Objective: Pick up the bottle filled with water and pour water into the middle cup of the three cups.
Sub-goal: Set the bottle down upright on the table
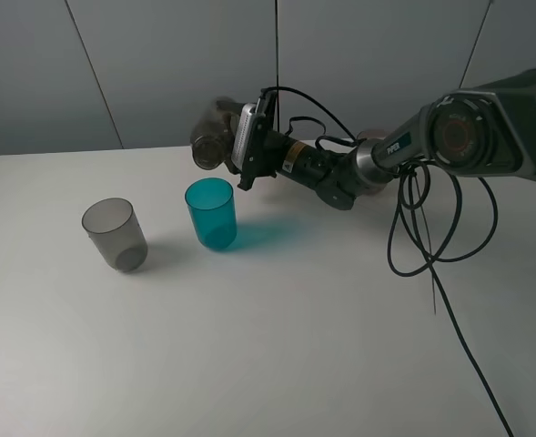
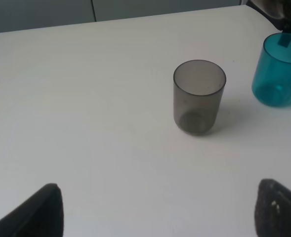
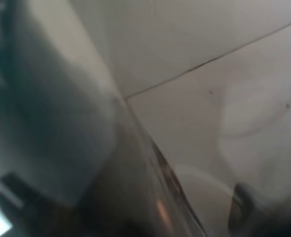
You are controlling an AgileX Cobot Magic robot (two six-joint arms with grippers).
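Observation:
My right gripper [image 1: 247,146] is shut on the smoky brown-grey bottle [image 1: 211,137], holding it tipped on its side above and just behind the teal-blue middle cup [image 1: 211,213]. The smoky grey cup [image 1: 115,234] stands left of it. A pale pink cup [image 1: 370,136] barely shows behind the right arm. In the right wrist view the bottle [image 3: 135,187] fills the frame as a blur. The left wrist view shows the grey cup [image 2: 199,97] and the teal cup [image 2: 278,71] ahead of my left gripper [image 2: 157,212], which is open and empty.
The white table [image 1: 277,346] runs wide towards the front. The right arm's black cables [image 1: 431,237] hang in loops down to the table on the right. A grey wall stands behind the table's far edge.

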